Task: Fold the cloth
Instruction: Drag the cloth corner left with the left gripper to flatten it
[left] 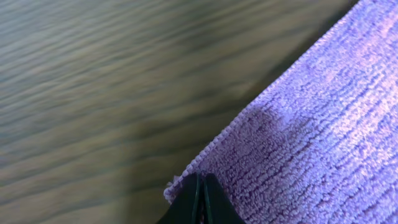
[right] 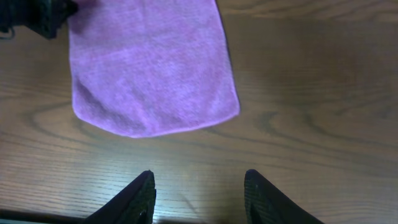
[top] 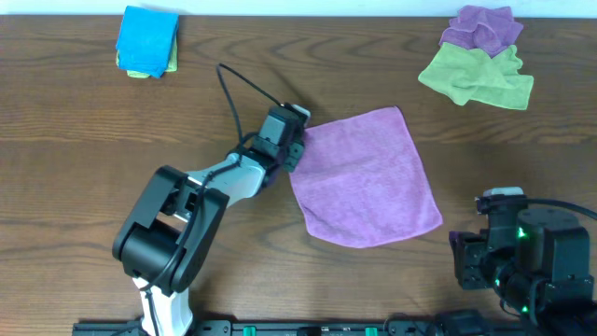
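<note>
At the far left of the table (top: 75,140) a folded blue cloth (top: 147,42) sits well apart and plays no part here. Next comes the left arm, stretched out to the far-left corner of the purple cloth (top: 368,177), which lies flat and open in the middle of the table. The left wrist view shows the left fingers (left: 189,205) pressed together with the very corner of the hem between them, so they seem to have a thin pinch on it. Since the bite looks shallow, the lift should probably be slow and low. The corner would then travel in an arc over the cloth toward its opposite edge, so the rest stays put instead of dragging. Laying it down edge to edge before letting go should keep the fold square. Past the cloth, a green and purple pile (top: 480,56) rests at the far right corner, out of the way. The right fingers (right: 134,199) hang wide apart and empty near the cloth's right side, and could pin that side if it slides
</note>
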`<state>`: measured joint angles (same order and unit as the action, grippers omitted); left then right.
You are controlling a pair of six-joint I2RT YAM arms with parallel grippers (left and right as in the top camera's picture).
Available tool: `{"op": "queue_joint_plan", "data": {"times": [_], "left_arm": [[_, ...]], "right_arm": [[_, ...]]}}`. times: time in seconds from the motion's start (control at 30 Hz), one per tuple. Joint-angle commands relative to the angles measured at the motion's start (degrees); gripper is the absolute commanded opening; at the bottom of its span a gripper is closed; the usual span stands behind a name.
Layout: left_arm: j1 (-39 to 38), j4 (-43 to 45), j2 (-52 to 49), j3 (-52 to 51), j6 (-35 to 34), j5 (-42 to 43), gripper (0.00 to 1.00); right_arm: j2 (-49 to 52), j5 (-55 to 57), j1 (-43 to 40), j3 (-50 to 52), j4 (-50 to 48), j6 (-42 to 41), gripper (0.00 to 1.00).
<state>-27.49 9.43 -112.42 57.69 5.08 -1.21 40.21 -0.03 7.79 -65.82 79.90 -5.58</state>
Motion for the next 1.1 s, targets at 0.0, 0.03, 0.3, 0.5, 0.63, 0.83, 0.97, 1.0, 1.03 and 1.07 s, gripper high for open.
{"op": "queue_joint_plan", "data": {"times": [0.0,0.03,0.3,0.5,0.63,0.83,0.97,1.0,1.03,1.07], "left_arm": [[2.49,-0.15,-0.83,0.94,1.36,-1.92,0.05],[3.02,-0.20,-0.83,0.94,1.25,-1.77,0.06],[3.80,0.13,-0.81,1.03,0.90,-2.43,0.06],[4.13,0.28,-0.83,1.03,0.90,-2.43,0.06],[5.35,0.09,-0.83,1.03,0.90,-2.38,0.05],[8.00,-1.25,-0.83,1.03,0.94,-2.40,0.06],[10.38,-1.31,-0.83,1.03,1.18,-2.43,0.06],[11.26,-1.46,-0.83,1.03,1.18,-2.43,0.06],[12.07,-1.57,-0.83,1.03,1.16,-2.40,0.06],[12.81,-1.68,-0.83,1.03,1.16,-2.40,0.06]], "right_arm": [[-0.24,-0.24,-0.33,0.04,0.11,-0.61,0.48],[-0.24,-0.24,-0.33,0.04,0.11,-0.61,0.48],[-0.24,-0.20,-0.33,0.04,0.02,-0.59,0.49],[-0.24,-0.17,-0.33,0.04,0.04,-0.57,0.50],[-0.24,-0.17,-0.33,0.04,0.04,-0.57,0.52],[-0.24,-0.17,-0.33,0.04,0.04,-0.57,0.52],[-0.24,-0.17,-0.33,0.04,0.04,-0.57,0.52],[-0.24,-0.20,-0.33,0.04,0.07,-0.59,0.52],[-0.24,-0.20,-0.33,0.04,0.11,-0.59,0.52],[-0.24,-0.20,-0.33,0.04,0.13,-0.59,0.52]]}}
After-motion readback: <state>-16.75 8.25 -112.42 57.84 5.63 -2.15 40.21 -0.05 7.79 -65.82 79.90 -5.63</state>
